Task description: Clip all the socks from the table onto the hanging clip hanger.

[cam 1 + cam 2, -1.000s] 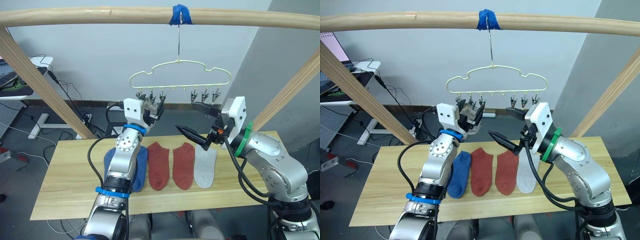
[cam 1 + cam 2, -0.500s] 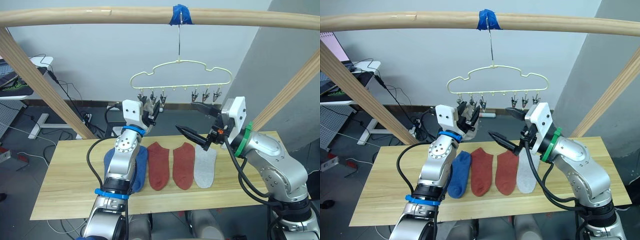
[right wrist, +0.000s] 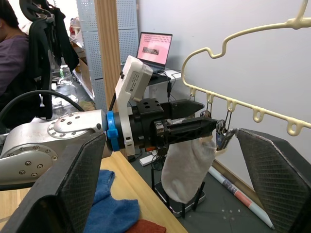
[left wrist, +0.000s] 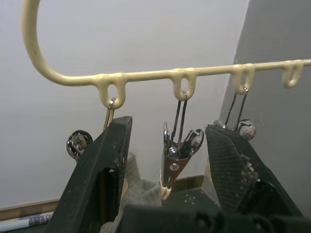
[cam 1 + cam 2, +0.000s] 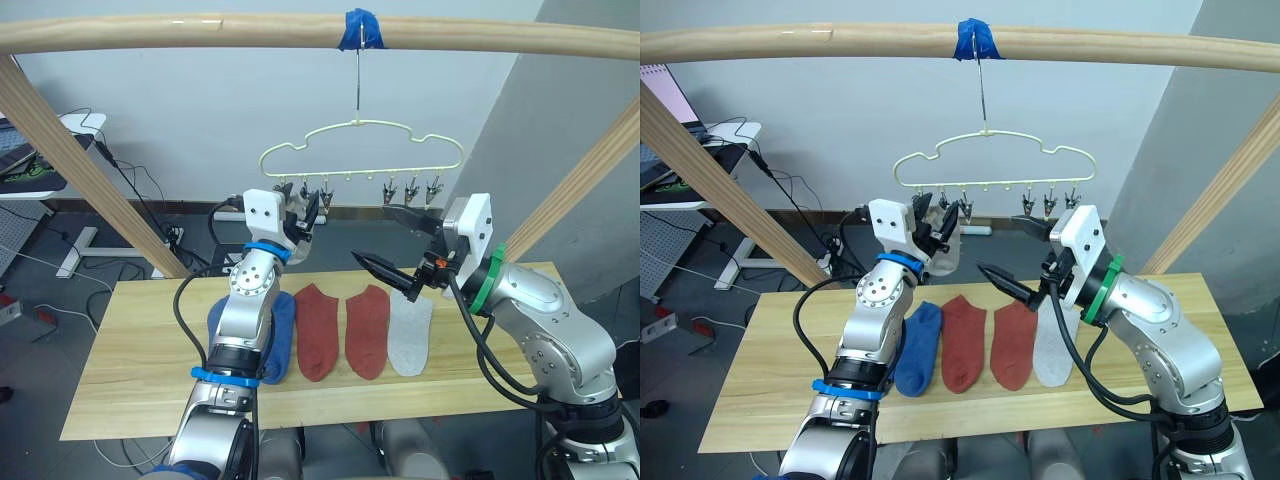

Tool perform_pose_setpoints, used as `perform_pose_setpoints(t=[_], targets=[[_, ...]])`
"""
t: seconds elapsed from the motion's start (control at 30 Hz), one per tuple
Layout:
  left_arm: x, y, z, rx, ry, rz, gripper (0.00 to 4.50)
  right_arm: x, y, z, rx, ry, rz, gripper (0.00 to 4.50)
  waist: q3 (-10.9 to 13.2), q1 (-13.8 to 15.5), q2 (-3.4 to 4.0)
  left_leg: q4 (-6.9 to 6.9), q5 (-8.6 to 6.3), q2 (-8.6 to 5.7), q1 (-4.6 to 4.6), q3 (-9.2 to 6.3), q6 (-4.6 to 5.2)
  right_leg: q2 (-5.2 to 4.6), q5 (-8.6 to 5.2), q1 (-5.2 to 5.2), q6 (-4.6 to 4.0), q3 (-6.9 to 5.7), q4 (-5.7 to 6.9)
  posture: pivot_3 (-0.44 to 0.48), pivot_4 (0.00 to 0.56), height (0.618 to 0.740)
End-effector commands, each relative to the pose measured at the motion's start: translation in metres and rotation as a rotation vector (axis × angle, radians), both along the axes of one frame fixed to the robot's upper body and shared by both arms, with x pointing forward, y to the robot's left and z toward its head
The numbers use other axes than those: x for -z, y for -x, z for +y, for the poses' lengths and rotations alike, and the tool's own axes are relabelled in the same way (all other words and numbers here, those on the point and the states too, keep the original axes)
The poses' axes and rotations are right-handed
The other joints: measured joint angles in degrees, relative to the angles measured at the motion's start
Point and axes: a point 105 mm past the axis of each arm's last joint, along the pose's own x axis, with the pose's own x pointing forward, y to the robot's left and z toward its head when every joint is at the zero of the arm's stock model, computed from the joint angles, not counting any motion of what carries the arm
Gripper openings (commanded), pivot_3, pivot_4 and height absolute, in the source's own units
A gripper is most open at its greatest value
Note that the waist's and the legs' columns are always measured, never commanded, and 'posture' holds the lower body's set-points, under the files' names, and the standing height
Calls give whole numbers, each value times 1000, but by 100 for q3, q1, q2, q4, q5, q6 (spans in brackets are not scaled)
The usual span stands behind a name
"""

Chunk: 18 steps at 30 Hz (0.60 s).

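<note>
The clip hanger (image 5: 363, 150) hangs by its hook from a round wooden rail (image 5: 200, 32), at a wrap of blue tape (image 5: 361, 28), and carries six metal clips in two groups of three, left and right. The left gripper (image 5: 940, 222) is raised to the left group, its two black fingers (image 4: 104, 170) spread apart on either side of the middle clip (image 4: 176, 158) of that group. A light grey sock (image 3: 187, 167) hangs down below those fingers, its top edge up at that clip; whether the clip has bitten the fabric cannot be told. The right gripper (image 5: 398, 245) hovers over the table (image 5: 140, 370), near the right group of clips, with its two fingers wide apart and nothing between them. Five socks lie side by side on the table: two blue socks (image 5: 920, 345) partly behind the left arm, two red socks (image 5: 318, 330) in the middle, and one grey sock (image 5: 410, 335) just beside the right red one. A person (image 3: 12, 46) sits in the background of the right wrist view, with a laptop (image 3: 154, 51) on a desk behind the robot's arm.
</note>
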Motion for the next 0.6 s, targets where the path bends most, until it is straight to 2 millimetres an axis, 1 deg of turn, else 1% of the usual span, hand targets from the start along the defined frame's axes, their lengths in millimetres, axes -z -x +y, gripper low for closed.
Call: perform_pose_setpoints(t=[0.03,0.1,0.2,0.23,0.27,0.37,0.43,0.5,0.6], targets=[[-17,1,-2,2,1,-72,2608,-12,6,-1,-8,-15,-51,4500,0,0,0,0,0,0,0,0,0,0,0,0,0,0,0,-220,186,740],[-17,2,-3,9,5,-77,2608,-12,5,-1,-8,-13,-51,4500,0,0,0,0,0,0,0,0,0,0,0,0,0,0,0,-220,186,740],[-18,2,-4,19,9,-80,2072,-12,5,-1,-6,-13,-51,4500,0,0,0,0,0,0,0,0,0,0,0,0,0,0,0,-218,188,740],[-18,2,-5,20,8,-80,1871,-12,5,-1,-6,-13,-51,4500,0,0,0,0,0,0,0,0,0,0,0,0,0,0,1,-218,188,740],[-18,2,-5,20,9,-80,1503,-12,5,-1,-6,-14,-51,4500,0,0,0,0,0,0,0,0,0,0,0,0,0,0,1,-218,188,740],[-18,2,-5,21,11,-81,667,-11,5,-1,-7,-14,-49,4500,0,0,0,0,0,0,0,0,0,0,0,0,0,0,1,-218,188,740],[-19,2,-5,21,11,-82,287,-11,5,-1,-6,-14,-48,4500,0,0,0,0,0,0,0,0,0,0,0,0,0,0,1,-218,188,740],[-19,2,-4,22,8,-83,12,-10,4,-2,-4,-14,-44,4500,0,0,0,0,0,0,0,0,0,0,0,0,0,0,1,-216,190,740],[-19,2,-3,23,5,-83,12,-8,4,-2,-1,-12,-38,4500,0,0,0,0,0,0,0,0,0,0,0,0,0,0,1,-216,190,740]])
